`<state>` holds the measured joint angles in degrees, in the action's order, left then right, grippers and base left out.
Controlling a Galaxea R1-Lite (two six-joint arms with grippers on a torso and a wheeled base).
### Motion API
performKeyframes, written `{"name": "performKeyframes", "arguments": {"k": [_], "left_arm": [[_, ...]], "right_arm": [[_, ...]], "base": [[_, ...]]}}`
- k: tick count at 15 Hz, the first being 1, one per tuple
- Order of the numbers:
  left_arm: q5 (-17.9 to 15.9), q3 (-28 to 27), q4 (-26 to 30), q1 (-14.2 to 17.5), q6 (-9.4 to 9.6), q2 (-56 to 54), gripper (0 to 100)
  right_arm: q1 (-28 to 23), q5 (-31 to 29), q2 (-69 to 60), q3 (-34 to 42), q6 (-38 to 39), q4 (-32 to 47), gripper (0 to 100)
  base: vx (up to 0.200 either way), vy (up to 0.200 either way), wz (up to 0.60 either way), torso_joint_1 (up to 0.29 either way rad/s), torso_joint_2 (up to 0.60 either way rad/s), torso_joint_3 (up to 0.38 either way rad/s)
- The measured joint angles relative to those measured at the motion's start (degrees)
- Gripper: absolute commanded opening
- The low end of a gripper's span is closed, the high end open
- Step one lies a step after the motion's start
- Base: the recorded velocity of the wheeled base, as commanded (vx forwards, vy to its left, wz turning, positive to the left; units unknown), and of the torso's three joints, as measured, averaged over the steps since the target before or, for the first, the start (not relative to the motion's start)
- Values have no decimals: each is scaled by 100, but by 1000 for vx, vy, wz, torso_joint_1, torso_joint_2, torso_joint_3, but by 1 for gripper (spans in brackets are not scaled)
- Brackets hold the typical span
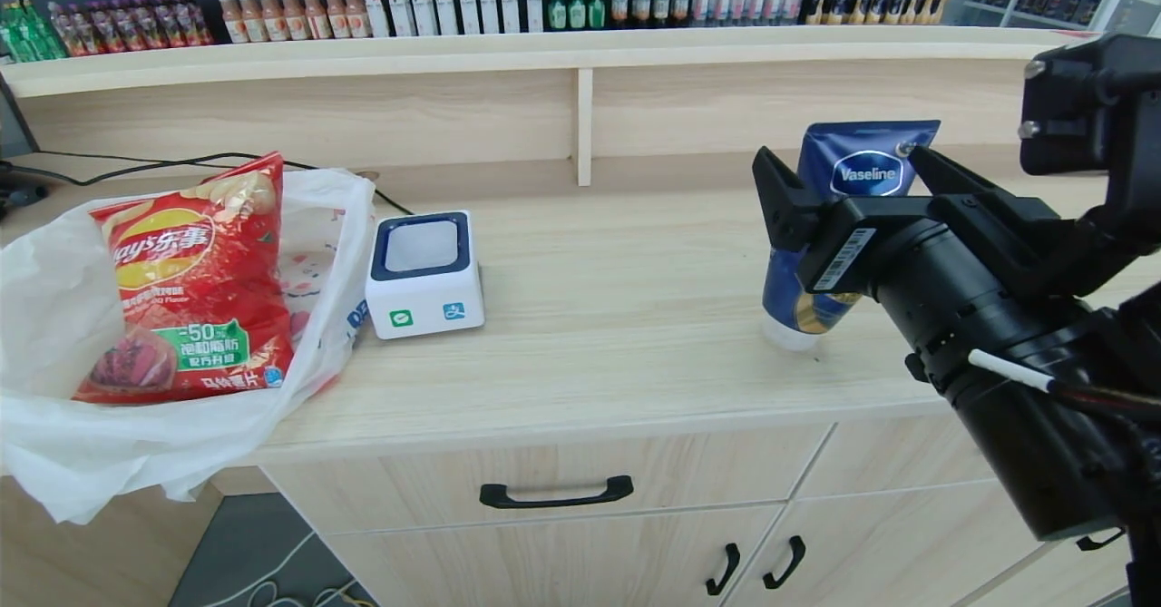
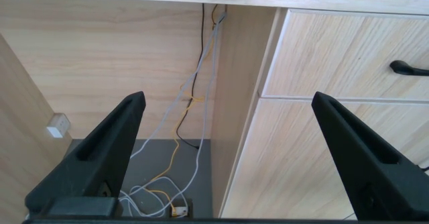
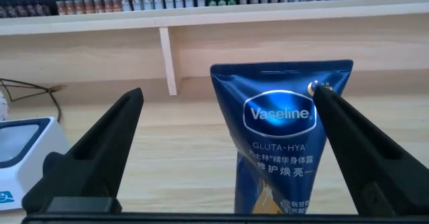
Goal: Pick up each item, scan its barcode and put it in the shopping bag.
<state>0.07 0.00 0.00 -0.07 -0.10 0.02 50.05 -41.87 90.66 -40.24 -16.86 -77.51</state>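
Note:
A blue lotion tube (image 1: 798,298) stands cap-down on the right of the wooden counter (image 1: 617,353). My right gripper (image 1: 839,155) is open, with a finger on each side of the tube's upper part. In the right wrist view the tube (image 3: 281,137) sits between the right gripper's (image 3: 228,93) fingers, nearer one of them. A white scanner (image 1: 424,271) with a dark-framed window sits mid-counter. At the left lies the white shopping bag (image 1: 54,317) with a red chip bag (image 1: 195,289) in it. My left gripper (image 2: 228,96) is open and holds nothing, below counter level, facing the cabinet front.
A raised ledge (image 1: 544,49) lined with bottles runs along the back, with a wooden divider post (image 1: 584,126) under it. Drawers with black handles (image 1: 555,494) front the counter. Loose cables (image 2: 194,110) hang in the gap beside the cabinet. Bare counter lies between scanner and tube.

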Motion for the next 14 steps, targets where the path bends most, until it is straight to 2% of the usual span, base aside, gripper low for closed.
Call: {"name": "performKeyframes", "arguments": {"k": [7, 14], "left_arm": [[0, 0, 0, -4, 2, 0, 100], [0, 0, 0, 0, 2, 0, 100]], "right_arm": [[-72, 123, 49, -11, 154, 10, 100], [-605, 488, 57, -66, 340, 27, 100]], "base": [[0, 0, 0, 0, 0, 0], [0, 0, 0, 0, 0, 0]]}}
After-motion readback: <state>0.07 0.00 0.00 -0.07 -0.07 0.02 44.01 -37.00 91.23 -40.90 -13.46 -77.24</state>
